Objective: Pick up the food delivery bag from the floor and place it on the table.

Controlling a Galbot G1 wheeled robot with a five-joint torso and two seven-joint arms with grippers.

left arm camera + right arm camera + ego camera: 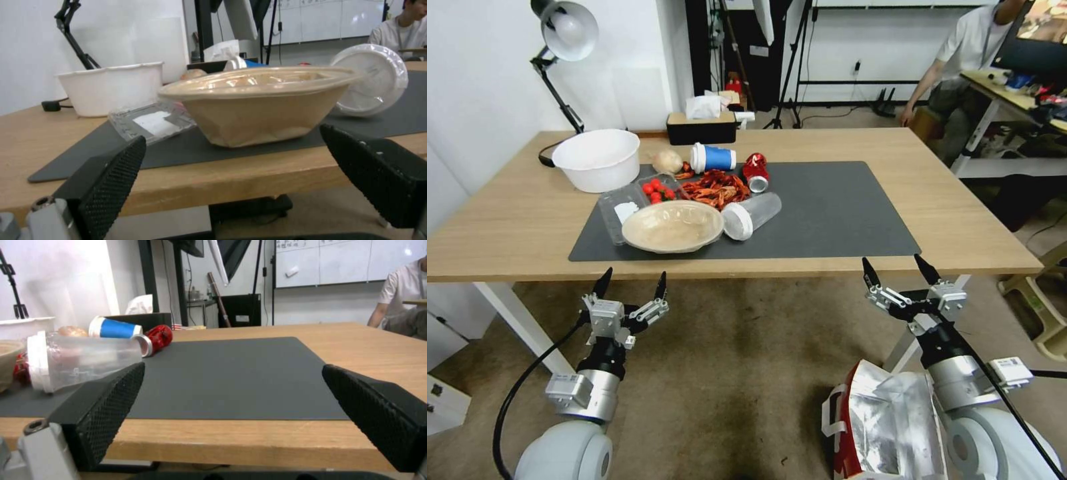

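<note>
bag: food delivery bag (887,420) sits on the floor (727,373), near right, just beside the right arm's base. Foil lining faces up, red side and a white strap show on its left edge. Not touched by either gripper.

right gripper: right gripper (900,268) hangs in front of the table's near edge, right side, well above the bag. Jaws wide apart, nothing between them. Its wrist camera looks across the dark mat (231,376).

left gripper: left gripper (631,280) at the near edge, left side, jaws spread, empty. Faces the lidded tan bowl (262,103).

table: table (514,220) has free mat on the right half. Left half is crowded: white tub (597,159), bowl, clear cup (752,215) on its side, blue paper cup (712,158), red can (755,172), crawfish pile (715,188), tomato tray (657,190).

step: my read is nothing started yet; reach for the bag comes first.

how to do it: right arm is closest, so bend the torso and bring that gripper down. Go for a strap handle or the stiff top rim, not the foil, which looks thin and likely to crumple or tear. Lift straight up to clear the table edge, then set down on the empty right part of the mat, away from the rolling cup.

text: no legible brand or label on bag, cups or can. Whiteboard writing in the right wrist view too small to read.
</note>
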